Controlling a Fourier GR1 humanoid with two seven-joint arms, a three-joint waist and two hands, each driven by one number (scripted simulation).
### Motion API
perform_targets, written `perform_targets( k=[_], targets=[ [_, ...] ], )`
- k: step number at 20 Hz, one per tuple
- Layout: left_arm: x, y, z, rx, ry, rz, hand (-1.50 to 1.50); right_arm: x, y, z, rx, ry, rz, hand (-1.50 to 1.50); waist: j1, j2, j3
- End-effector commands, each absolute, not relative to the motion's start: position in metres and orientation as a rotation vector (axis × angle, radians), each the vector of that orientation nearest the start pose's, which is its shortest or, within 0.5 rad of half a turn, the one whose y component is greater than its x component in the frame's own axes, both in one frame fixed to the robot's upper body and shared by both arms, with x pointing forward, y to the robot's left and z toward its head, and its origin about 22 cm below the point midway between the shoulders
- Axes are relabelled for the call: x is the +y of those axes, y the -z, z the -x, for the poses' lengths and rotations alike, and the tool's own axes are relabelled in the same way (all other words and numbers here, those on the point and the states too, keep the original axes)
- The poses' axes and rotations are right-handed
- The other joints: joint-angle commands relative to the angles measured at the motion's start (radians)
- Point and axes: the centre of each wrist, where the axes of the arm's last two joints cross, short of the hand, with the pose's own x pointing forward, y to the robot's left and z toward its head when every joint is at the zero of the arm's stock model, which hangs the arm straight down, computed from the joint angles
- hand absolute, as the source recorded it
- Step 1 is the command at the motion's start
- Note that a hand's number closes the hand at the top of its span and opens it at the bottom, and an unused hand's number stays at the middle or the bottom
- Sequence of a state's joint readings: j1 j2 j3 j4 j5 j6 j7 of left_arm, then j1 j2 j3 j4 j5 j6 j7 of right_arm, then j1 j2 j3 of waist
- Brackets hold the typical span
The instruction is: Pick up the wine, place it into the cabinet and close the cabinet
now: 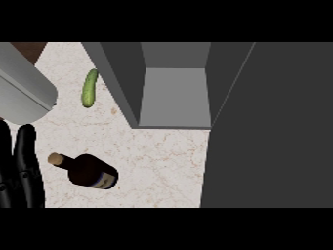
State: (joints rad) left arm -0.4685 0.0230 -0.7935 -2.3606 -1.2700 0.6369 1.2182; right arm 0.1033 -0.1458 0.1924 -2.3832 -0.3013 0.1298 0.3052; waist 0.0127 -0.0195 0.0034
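1. Head view: left hand [10, 168] at the lower left, fingers straight and released, grasping nothing.
2. Bottle [91, 172] on the counter [161, 161], just right of the fingers, cork end nearest them, not touching.
3. Farther off: cucumber [90, 89], then the open cabinet [175, 97].

- The wine [91, 172] is on the table [165, 161], its cork end toward the upper left.
- The left hand [9, 181] shows at the lower left edge, fingers [26, 146] straight and pointing up, just beside the wine but apart from it.
- A cucumber [90, 88] lies near the open cabinet [175, 97].
- The cabinet's dark door [277, 127] fills the right side.
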Motion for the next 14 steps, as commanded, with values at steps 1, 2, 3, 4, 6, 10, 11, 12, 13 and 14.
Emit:
perform_targets(
  k=[1, 2, 3, 4, 6, 10, 11, 12, 13, 14],
  targets=[
    [0.088, -0.236, -0.103, -1.984, -0.293, -0.261, -1.5, -0.212, -0.183, -0.143, -1.963, -0.291, -0.446, -1.5, 0.0, 0.0, -0.001],
    [0.088, -0.239, -0.102, -1.988, -0.278, -0.269, -1.5, -0.215, -0.182, -0.145, -1.962, -0.303, -0.448, -1.5, -0.003, 0.001, 0.0],
    [0.09, -0.239, -0.098, -1.994, -0.276, -0.265, -1.5, -0.204, -0.179, -0.154, -1.953, -0.286, -0.437, -1.5, 0.004, 0.003, -0.001],
    [0.088, -0.24, -0.105, -1.978, -0.27, -0.258, -1.5, -0.209, -0.18, -0.144, -1.945, -0.295, -0.442, -1.5, -0.014, 0.006, -0.001],
    [0.087, -0.24, -0.1, -1.981, -0.274, -0.279, -1.5, -0.208, -0.185, -0.147, -1.966, -0.256, -0.436, -1.5, -0.006, 0.001, -0.001],
    [0.086, -0.245, -0.106, -1.986, -0.285, -0.277, -1.5, -0.207, -0.185, -0.143, -1.961, -0.244, -0.43, -1.5, -0.02, 0.002, -0.001],
    [0.085, -0.242, -0.103, -1.995, -0.283, -0.291, -1.5, -0.205, -0.185, -0.149, -1.973, -0.243, -0.416, -1.5, -0.01, 0.004, -0.001],
    [0.09, -0.251, -0.106, -2.0, -0.283, -0.279, -1.5, -0.209, -0.188, -0.146, -1.964, -0.256, -0.414, -1.5, -0.02, 0.006, -0.001],
    [0.089, -0.247, -0.104, -1.983, -0.276, -0.279, -1.5, -0.205, -0.188, -0.153, -1.956, -0.245, -0.403, -1.5, -0.009, 0.004, -0.002],
    [0.087, -0.248, -0.107, -1.988, -0.269, -0.309, -1.5, -0.207, -0.191, -0.149, -1.978, -0.252, -0.395, -1.5, -0.014, 0.006, -0.002]
  ],
)
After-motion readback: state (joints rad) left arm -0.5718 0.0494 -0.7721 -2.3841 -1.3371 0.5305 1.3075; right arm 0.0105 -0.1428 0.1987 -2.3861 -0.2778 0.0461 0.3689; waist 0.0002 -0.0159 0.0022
